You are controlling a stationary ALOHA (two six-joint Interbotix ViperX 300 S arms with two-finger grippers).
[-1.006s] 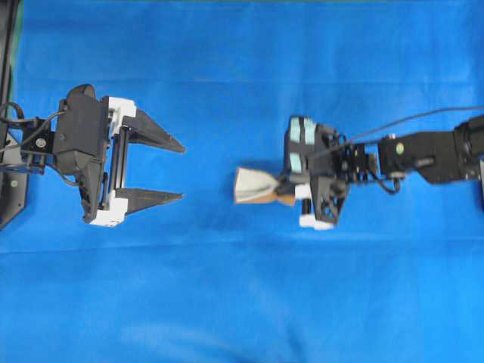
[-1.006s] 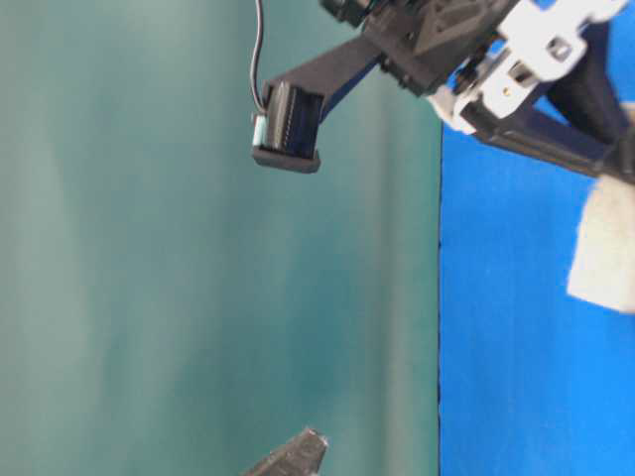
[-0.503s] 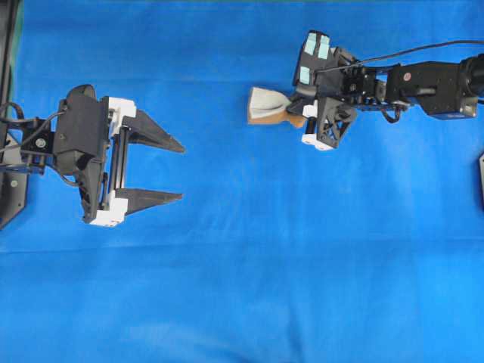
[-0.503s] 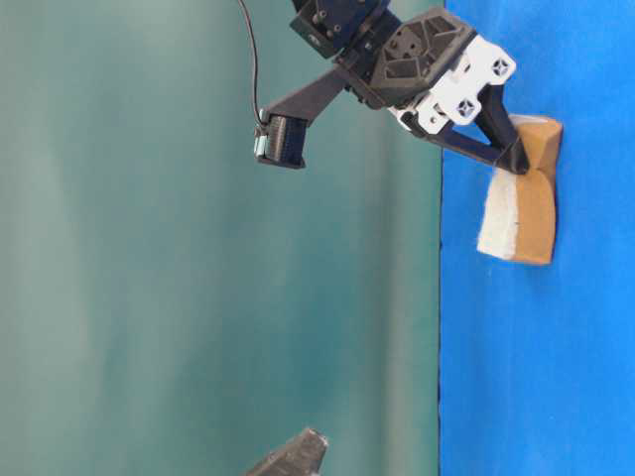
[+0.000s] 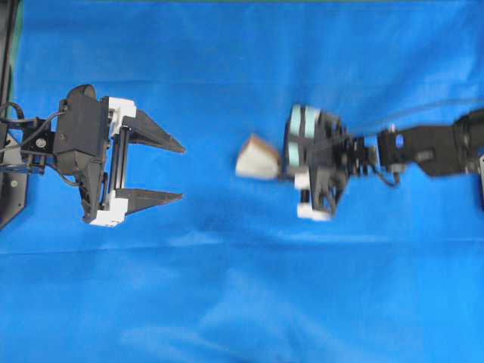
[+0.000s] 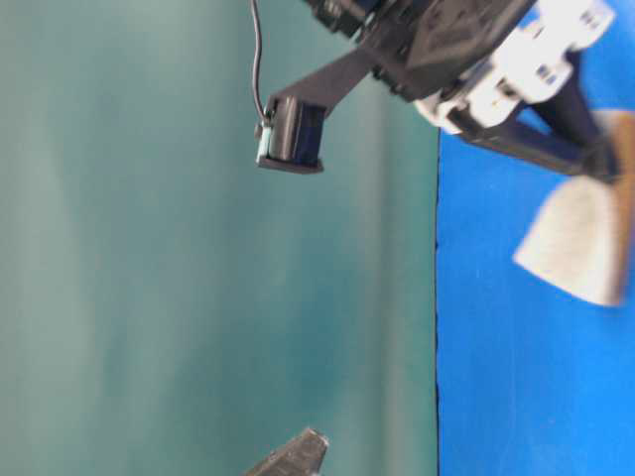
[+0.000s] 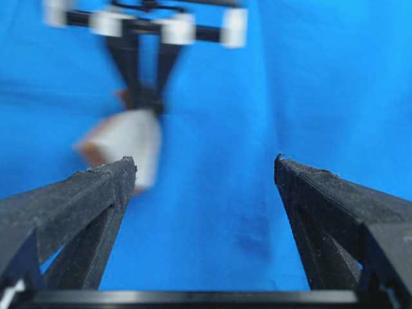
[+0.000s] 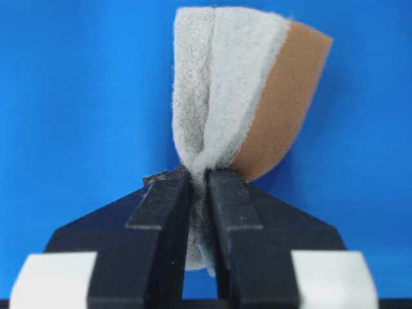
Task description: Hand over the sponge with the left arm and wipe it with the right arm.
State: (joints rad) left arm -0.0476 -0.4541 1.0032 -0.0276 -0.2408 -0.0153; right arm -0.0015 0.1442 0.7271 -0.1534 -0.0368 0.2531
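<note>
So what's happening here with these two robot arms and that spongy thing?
The right arm's gripper has its jaws pinched shut on a small sponge, squeezing it into a fold, and is holding it over the blue cloth. Its image is blurred, so it appears to be in motion, wiping. The left arm's gripper sits across from it with jaws wide open and empty, pointing toward the sponge without touching it.

No lettering, brand, number or sign can be read anywhere — not on the arms, nor the sponge [image 8: 232,96], nor the blue tabletop [image 5: 242,302] — in any view.
</note>
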